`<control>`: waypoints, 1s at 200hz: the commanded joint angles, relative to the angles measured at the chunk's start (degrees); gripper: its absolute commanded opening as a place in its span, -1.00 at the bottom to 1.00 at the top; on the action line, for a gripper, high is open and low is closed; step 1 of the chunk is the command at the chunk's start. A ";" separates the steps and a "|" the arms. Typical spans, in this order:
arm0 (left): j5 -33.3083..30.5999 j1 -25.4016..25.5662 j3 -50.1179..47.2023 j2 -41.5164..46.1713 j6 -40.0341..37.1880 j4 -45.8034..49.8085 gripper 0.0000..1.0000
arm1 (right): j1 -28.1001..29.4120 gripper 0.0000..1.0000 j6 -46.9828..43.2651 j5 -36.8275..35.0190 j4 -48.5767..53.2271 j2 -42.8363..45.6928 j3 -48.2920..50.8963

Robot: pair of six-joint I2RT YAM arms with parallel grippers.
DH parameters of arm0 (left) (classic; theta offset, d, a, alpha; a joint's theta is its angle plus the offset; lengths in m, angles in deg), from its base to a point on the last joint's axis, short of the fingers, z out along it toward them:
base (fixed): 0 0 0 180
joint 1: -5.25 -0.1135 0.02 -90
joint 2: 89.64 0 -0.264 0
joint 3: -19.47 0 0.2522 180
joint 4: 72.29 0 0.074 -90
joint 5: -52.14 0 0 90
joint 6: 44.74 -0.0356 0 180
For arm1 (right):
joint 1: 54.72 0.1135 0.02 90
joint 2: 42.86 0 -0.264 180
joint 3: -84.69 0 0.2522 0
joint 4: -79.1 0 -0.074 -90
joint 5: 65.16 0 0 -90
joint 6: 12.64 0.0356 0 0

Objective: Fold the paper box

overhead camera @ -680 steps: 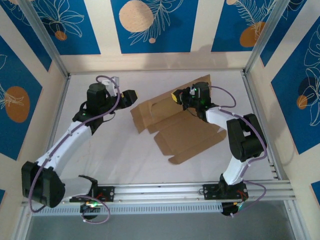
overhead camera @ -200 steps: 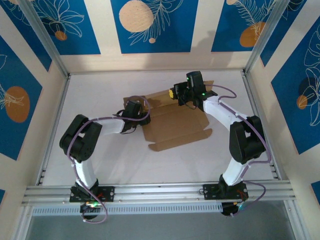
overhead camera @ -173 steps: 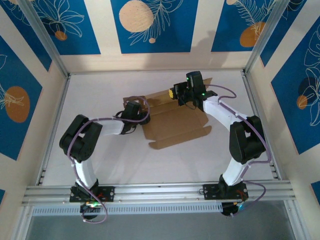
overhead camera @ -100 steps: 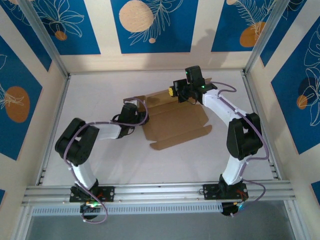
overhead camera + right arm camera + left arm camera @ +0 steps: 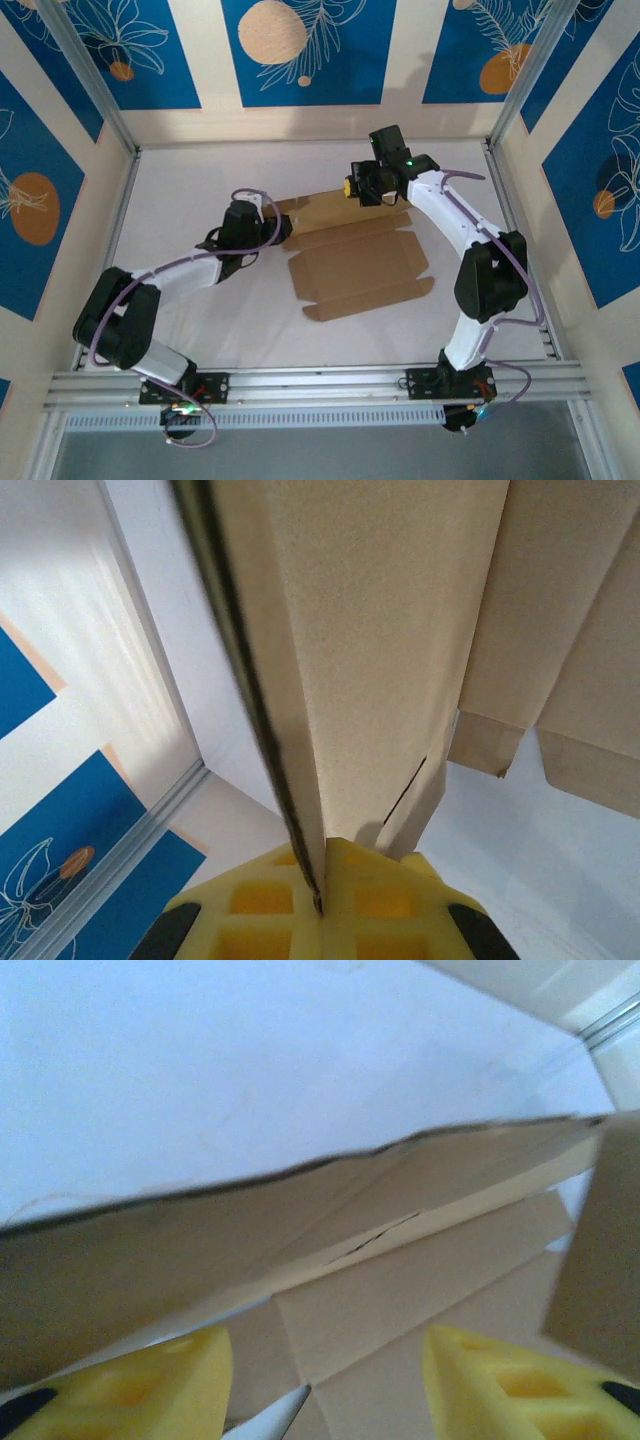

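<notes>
Well, one paper box lies before me. It is a single die-cut sheet of plain brown cardboard, matte, scored with straight creases and cut into rectangular panels, flaps and small tabs. It is spread mostly flat on the smooth white surface between my two arms. My right fingers, yellow blocks moulded with square recesses, are pressed together on the thin dark edge of its far panel, which is lifted off the sheet. My left fingers sit at the sheet's left end, their two yellow pads standing apart with nothing pinched. Through the gap I see creased panels and one short slit.
</notes>
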 commanded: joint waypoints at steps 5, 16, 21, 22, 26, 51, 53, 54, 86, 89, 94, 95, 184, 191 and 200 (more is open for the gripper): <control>5.31 -0.71 0.20 -2.92 1.76 4.36 -0.09 | 0.22 -1.00 2.75 -1.61 2.48 2.50 2.56; 6.18 -0.57 -0.81 -4.11 4.51 3.35 -0.14 | 0.05 -1.00 2.61 -1.48 1.93 2.46 3.35; 5.91 -0.50 -1.31 -4.47 5.38 3.14 -0.15 | -0.16 -1.00 2.61 -1.24 1.64 2.33 3.60; 5.87 -0.47 -1.43 -4.56 5.54 3.08 -0.15 | -0.24 -1.00 2.61 -1.18 1.60 2.27 3.68; 5.41 -0.52 -1.79 -4.75 5.92 2.98 -0.14 | -0.30 -1.00 2.61 -0.94 1.30 2.16 3.97; 1.79 -0.52 -3.01 -6.20 4.96 0.80 -0.04 | -0.59 -1.00 2.42 -0.06 -2.00 1.79 5.99; 1.79 -0.46 -2.98 -6.57 4.74 0.58 -0.04 | -0.58 -1.00 2.30 -0.06 -2.14 1.70 6.02; 1.79 -0.45 -2.93 -6.75 4.65 0.49 -0.04 | -0.58 -1.00 2.32 -0.06 -2.18 1.69 6.00; 4.99 0.12 0.19 -12.48 6.19 -2.08 -0.03 | -0.27 -1.00 2.14 0.46 -2.72 0.57 6.12; 5.08 0.25 0.27 -12.92 6.47 -2.44 -0.03 | -0.23 -1.00 2.16 0.55 -2.70 0.49 6.13; 5.24 0.39 0.27 -13.45 7.01 -3.06 -0.04 | -0.18 -1.00 2.13 0.49 -2.74 0.37 6.12; 5.32 0.42 0.28 -13.53 7.10 -3.13 -0.04 | -0.20 -1.00 2.11 0.43 -2.70 0.36 6.09; 8.16 3.16 -2.53 -17.21 13.77 -11.14 -0.22 | 0.12 -1.00 2.03 -0.28 -4.12 0.00 7.71; 8.37 3.38 -2.51 -17.05 14.31 -11.19 -0.22 | 0.12 -1.00 2.11 -0.41 -4.24 0.01 7.90; 8.66 3.66 -2.52 -16.71 15.01 -11.33 -0.22 | 0.10 -1.00 2.09 -0.66 -4.23 0.10 8.12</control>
